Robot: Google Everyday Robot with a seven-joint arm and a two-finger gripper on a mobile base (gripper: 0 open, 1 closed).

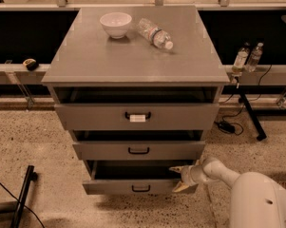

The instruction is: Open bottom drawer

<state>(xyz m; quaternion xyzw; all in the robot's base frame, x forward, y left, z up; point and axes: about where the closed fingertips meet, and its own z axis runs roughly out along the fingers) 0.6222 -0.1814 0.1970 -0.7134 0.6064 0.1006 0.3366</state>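
Note:
The bottom drawer is the narrowest grey front at the foot of the cabinet, with a small black loop handle. It stands pulled out a little, with a dark gap above its front. My gripper comes in from the lower right on a white arm. It sits at the drawer's right end, one fingertip above the front's top edge and one lower in front of it. The middle drawer and the top drawer with a white label also stand slightly out.
A white bowl and a lying plastic bottle rest on the cabinet top. Two small bottles stand on a ledge at the right. Cables and a black stand leg lie on the speckled floor right; another black leg lies lower left.

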